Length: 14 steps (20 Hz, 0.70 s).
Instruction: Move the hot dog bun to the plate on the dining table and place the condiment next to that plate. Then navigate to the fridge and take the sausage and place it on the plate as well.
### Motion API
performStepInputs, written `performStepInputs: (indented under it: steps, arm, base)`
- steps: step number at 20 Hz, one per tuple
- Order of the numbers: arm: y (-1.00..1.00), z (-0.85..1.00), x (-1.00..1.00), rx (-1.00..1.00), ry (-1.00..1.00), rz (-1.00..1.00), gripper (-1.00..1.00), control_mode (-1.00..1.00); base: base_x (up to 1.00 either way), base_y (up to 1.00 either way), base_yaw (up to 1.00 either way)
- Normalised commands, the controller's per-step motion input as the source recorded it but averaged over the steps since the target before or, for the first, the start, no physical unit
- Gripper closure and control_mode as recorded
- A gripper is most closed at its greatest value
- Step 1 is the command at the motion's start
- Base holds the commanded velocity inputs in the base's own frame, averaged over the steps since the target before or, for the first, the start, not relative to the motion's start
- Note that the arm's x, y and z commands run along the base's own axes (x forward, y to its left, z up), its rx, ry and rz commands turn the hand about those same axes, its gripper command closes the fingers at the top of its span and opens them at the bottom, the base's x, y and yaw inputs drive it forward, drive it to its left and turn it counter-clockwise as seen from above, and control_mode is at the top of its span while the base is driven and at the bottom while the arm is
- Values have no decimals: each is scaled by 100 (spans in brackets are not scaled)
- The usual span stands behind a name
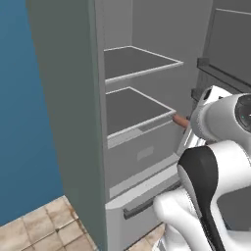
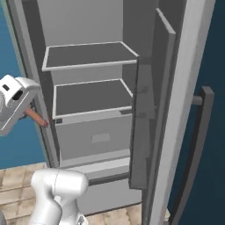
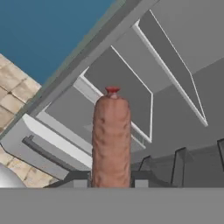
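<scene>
Sausage [image 3: 111,140] clamped in end effector [image 3: 110,183], fridge [image 1: 142,147] open

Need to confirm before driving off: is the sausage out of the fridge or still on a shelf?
Out. The sausage is clamped between the fingers, off the fridge shelves.

Blue wall and tiled floor

A flat deep-blue wall [image 1: 22,122] stands at the left in the left base view, and beneath it lies a floor of square beige-tan stone tiles [image 1: 37,228], their joints showing as thin darker lines.
</scene>
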Motion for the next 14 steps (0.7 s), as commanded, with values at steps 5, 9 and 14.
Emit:
performStepInputs:
  steps: [5,9,14]
  arm:
    - [0,0,0,0,0,0,100,100]
    - [0,0,0,0,0,0,100,100]
    - [0,0,0,0,0,0,100,100]
  base:
    - [-100,0,42]
    - [-88,4,54]
    - [-73,18,63]
